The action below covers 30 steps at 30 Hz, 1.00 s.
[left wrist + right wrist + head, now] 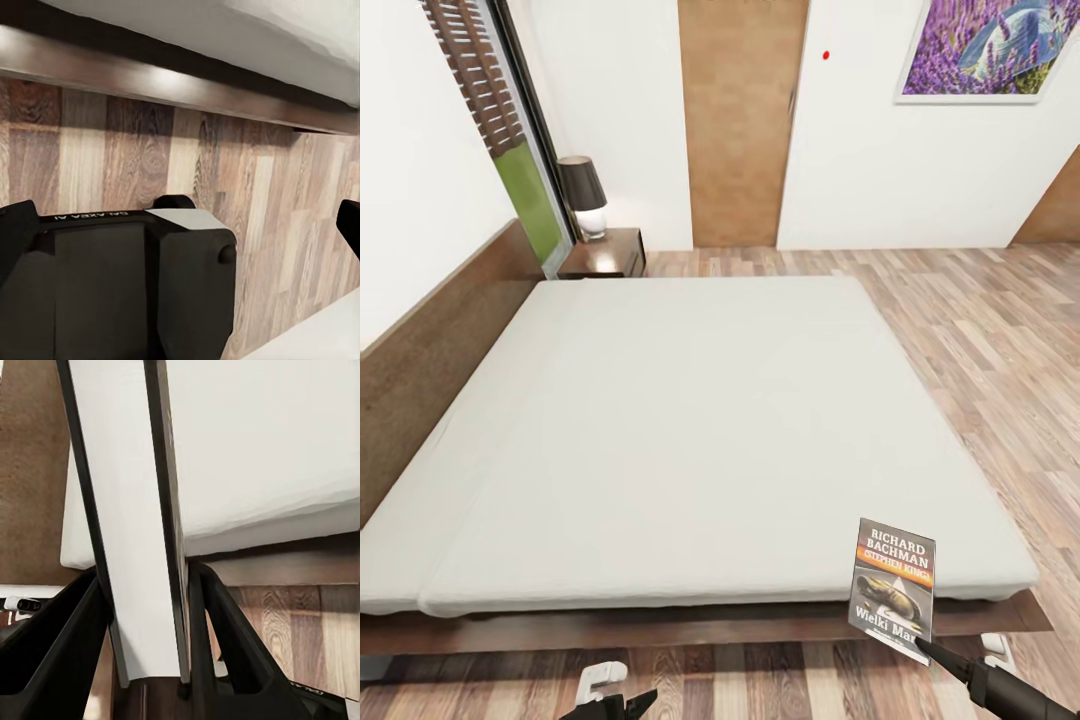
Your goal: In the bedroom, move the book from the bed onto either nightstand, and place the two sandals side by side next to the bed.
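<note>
Book held upright at the bed's foot corner; nightstand far across

Bed (690,420): pale mattress on a dark frame. I stand at its side, headboard along my left.

Nightstand (605,255): beyond the bed's far left corner, carrying a lamp (582,195). It lies diagonally across the whole mattress from the book, so I judge I must carry the book around the bed rather than reach over it.

Book (894,588): lifted off the mattress, standing nearly upright over the near right corner, cover facing me, long axis vertical.

Right end effector (154,615): clenched on the book's lower edge, one finger on each face.

Left end effector (610,703): low over the floor by the bed frame; I cannot tell its state.
</note>
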Motion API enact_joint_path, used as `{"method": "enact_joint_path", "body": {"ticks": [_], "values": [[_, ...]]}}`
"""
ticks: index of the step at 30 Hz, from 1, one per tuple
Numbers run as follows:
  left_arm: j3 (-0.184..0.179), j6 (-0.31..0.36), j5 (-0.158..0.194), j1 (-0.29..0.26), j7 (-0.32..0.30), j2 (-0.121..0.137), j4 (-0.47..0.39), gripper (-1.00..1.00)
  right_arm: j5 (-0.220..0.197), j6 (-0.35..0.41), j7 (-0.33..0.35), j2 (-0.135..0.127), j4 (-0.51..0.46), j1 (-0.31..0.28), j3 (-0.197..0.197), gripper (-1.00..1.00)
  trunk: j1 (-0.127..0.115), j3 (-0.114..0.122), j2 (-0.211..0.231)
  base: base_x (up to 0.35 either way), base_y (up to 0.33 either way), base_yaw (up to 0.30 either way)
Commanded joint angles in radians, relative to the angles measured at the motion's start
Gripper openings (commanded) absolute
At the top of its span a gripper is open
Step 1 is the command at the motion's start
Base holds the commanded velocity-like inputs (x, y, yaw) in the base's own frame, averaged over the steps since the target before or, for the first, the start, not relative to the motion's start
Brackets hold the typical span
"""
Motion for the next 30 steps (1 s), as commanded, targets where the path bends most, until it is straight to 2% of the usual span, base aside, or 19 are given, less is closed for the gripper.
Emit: {"method": "enact_joint_path", "body": {"ticks": [1, 30], "values": [[-0.005, 0.008, 0.010, 0.000, -0.001, 0.001, -0.001, 1.00, -0.004, 0.002, 0.003, 0.000, 0.001, -0.001, 0.002, -1.00, 0.001, 0.000, -0.002, 0.000, 0.000, 0.000], [-0.005, 0.008, 0.010, 0.000, 0.000, 0.001, -0.001, 1.00, -0.005, 0.001, 0.001, -0.001, 0.030, -0.001, 0.002, -1.00, 0.001, 0.047, -0.002, 0.000, 0.000, 0.000]]}}
